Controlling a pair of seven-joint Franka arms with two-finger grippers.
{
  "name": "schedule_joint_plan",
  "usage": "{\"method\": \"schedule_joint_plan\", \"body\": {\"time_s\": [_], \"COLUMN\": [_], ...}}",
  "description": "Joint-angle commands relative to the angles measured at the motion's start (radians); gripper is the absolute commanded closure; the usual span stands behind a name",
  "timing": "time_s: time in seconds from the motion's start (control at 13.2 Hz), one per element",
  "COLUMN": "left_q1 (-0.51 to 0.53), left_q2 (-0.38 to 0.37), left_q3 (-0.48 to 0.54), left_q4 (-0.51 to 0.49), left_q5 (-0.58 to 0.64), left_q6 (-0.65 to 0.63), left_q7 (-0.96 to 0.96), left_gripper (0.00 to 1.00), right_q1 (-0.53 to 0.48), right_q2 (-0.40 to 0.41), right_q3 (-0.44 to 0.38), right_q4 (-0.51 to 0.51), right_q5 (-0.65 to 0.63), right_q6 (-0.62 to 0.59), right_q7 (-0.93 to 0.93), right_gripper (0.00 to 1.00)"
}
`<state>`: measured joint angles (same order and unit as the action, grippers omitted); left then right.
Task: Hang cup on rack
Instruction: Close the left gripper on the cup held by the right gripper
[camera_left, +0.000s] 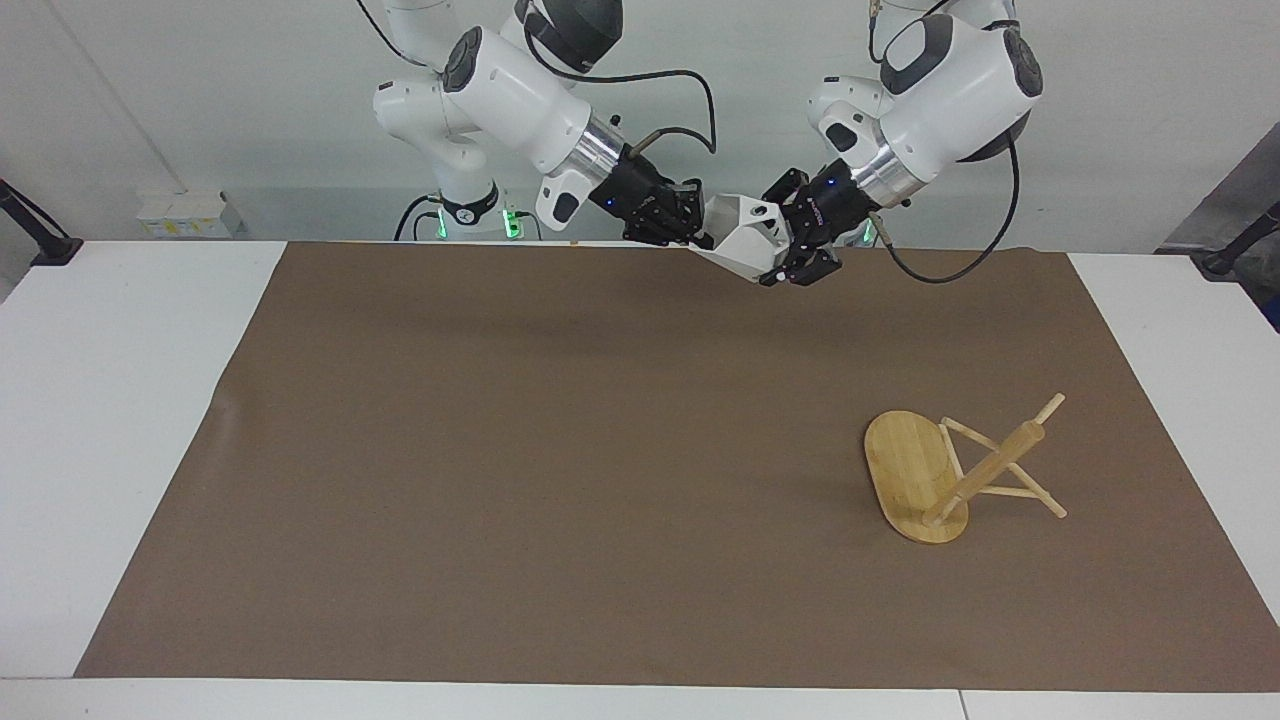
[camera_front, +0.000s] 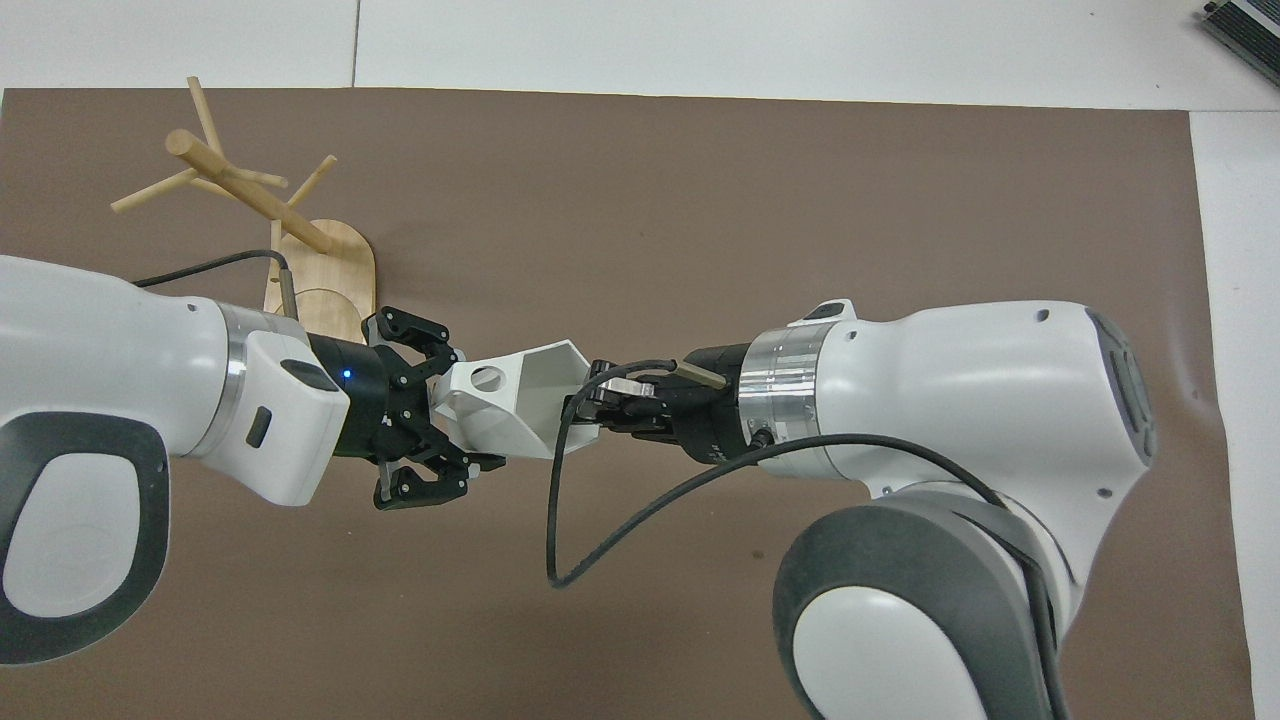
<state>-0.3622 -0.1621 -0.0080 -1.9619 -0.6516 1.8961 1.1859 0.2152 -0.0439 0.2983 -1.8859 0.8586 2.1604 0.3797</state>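
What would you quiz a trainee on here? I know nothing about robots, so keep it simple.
1. True or false: the cup already hangs on the rack.
2. Which arm's gripper grips the cup's open rim? A) left B) right
3. Fill in: the rack stands toward the ___ arm's end of the table.
Key: 1 false: the left gripper and the right gripper both hold it in the air; 2 B; 3 left.

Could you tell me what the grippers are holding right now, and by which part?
The right gripper holds the cup by its rim wall; the left gripper grips its handle end.
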Motion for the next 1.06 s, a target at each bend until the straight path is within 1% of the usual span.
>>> {"method": "schedule_joint_plan", "body": {"time_s": [0.0,0.08,0.15,0.23,0.3,0.46,0.53,0.61,0.68,0.76,0.99], "left_q1": [-0.026,-0.026,-0.026,-0.024,-0.024,-0.018,-0.015,-0.012,-0.009,-0.008,0.009], "left_q2": [-0.008,-0.008,-0.01,-0.01,-0.01,-0.011,-0.013,-0.013,-0.014,-0.014,-0.016], "left_q3": [0.01,0.01,0.01,0.01,0.01,0.011,0.011,0.013,0.014,0.014,0.014], "left_q4": [-0.017,-0.018,-0.018,-0.018,-0.02,-0.025,-0.025,-0.026,-0.029,-0.029,-0.029], "left_q5": [-0.019,-0.019,-0.02,-0.02,-0.02,-0.02,-0.02,-0.019,-0.019,-0.019,-0.017], "left_q6": [0.052,0.052,0.052,0.052,0.052,0.052,0.051,0.046,0.046,0.046,0.038], "left_q7": [-0.038,-0.058,-0.071,-0.074,-0.095,-0.114,-0.118,-0.133,-0.147,-0.155,-0.154], "left_gripper": [1.0,1.0,1.0,1.0,1.0,1.0,1.0,1.0,1.0,1.0,1.0], "right_q1": [0.003,0.003,0.001,0.001,0.0,-0.005,-0.005,-0.008,-0.01,-0.011,-0.016], "right_q2": [0.001,0.001,0.001,0.001,0.001,0.001,0.001,0.001,0.001,0.001,-0.011], "right_q3": [0.01,0.01,0.009,0.008,0.008,0.008,0.008,0.008,0.008,0.008,0.001], "right_q4": [0.014,0.014,0.014,0.014,0.014,0.014,0.014,0.014,0.014,0.014,0.014], "right_q5": [0.03,0.03,0.03,0.03,0.025,0.023,0.022,0.019,0.019,0.019,0.016], "right_q6": [-0.001,-0.004,-0.008,-0.01,-0.01,-0.01,-0.01,-0.01,-0.01,-0.01,-0.011], "right_q7": [0.016,0.016,0.016,0.016,0.016,0.015,0.01,0.004,0.002,0.004,0.004], "right_gripper": [1.0,1.0,0.88,0.69,0.62,0.52,0.37,0.2,0.15,0.0,0.0]}}
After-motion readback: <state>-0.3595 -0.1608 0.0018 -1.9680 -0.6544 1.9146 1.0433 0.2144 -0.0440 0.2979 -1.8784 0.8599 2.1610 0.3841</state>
